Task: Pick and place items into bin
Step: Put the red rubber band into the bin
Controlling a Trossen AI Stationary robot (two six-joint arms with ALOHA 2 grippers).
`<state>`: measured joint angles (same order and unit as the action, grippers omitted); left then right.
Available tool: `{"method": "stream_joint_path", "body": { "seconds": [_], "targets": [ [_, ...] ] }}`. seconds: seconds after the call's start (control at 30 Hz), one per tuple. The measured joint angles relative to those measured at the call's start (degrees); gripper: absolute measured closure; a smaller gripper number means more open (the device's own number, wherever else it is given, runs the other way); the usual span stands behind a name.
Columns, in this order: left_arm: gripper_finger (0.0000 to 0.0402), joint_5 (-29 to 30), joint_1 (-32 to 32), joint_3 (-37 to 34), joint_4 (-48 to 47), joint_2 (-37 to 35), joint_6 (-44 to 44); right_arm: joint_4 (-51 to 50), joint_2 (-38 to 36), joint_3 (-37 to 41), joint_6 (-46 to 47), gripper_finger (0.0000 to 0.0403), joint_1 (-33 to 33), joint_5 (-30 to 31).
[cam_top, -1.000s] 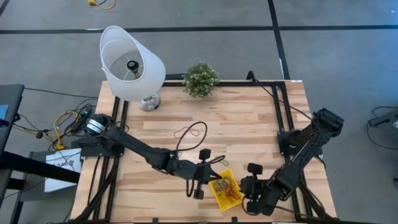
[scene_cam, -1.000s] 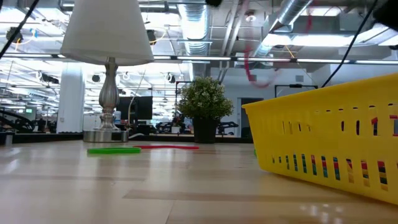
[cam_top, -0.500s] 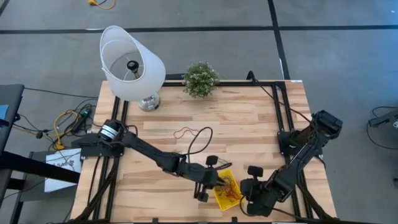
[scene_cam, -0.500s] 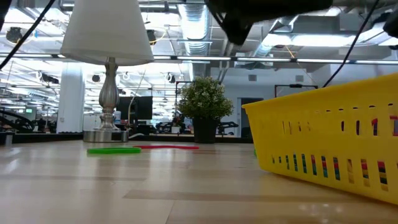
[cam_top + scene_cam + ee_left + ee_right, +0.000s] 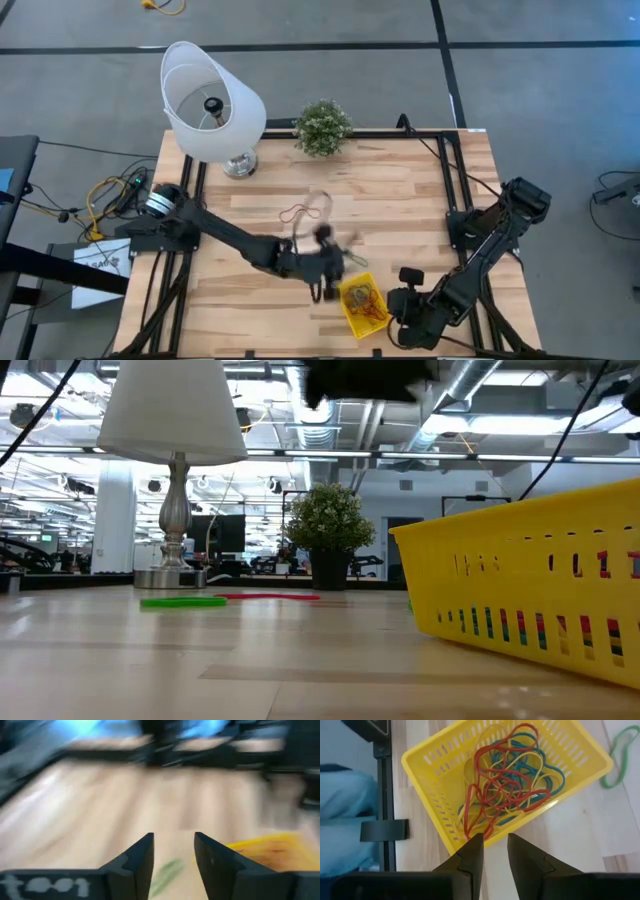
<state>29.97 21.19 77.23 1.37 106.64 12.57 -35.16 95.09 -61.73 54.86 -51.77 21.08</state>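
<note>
The yellow bin [image 5: 362, 305] stands near the table's front edge with several red, blue and yellow loops [image 5: 507, 785] heaped in it. My left gripper [image 5: 173, 855], blurred by motion, is open and empty just left of the bin [image 5: 270, 851], above a green loop [image 5: 166, 871] that lies flat on the table. My right gripper [image 5: 495, 851] stands at the bin's right side with a narrow gap between its fingers. Another green loop [image 5: 183, 601] and a red loop [image 5: 265, 597] lie flat farther back. My right gripper's fingertips [image 5: 476, 840] stand against the outside of the bin's wall [image 5: 490, 832] near a corner, coming down at a slant. Whether they touch the wall I cannot tell. Nothing shows between them.
A white lamp [image 5: 212, 105] stands at the far left corner and a small potted plant [image 5: 322, 127] at the far edge. A red loop [image 5: 295, 212] lies mid-table. A green loop [image 5: 619, 752] lies beside the bin. Black frame rails run along both table sides.
My left gripper has drawn back a little from the bin's left rim. The red loop that hung below it in the low view a second ago no longer shows there. My right gripper has kept still.
</note>
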Motion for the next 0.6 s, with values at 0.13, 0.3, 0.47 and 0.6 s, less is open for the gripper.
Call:
{"method": "stream_joint_path", "body": {
  "seconds": [0.13,0.3,0.47,0.6],
  "targets": [
    [0.0287,7.31,-1.83,0.00,-21.04,-9.89,6.60,0.01,0.00,0.00,2.11,0.0321,-0.24,0.04],
    [0.0306,14.95,-5.32,0.02,-46.52,-21.55,10.46,-0.19,0.00,0.00,2.12,0.0321,-0.30,2.01],
    [0.0321,9.68,-10.41,-3.07,-57.39,-30.48,11.13,-5.19,-1.16,0.04,-1.15,0.0321,-0.16,1.75],
    [0.0330,3.40,-14.58,-11.23,-53.85,-36.71,9.36,-9.37,-6.16,0.07,-3.25,0.0321,1.22,4.38]
  ]
}}
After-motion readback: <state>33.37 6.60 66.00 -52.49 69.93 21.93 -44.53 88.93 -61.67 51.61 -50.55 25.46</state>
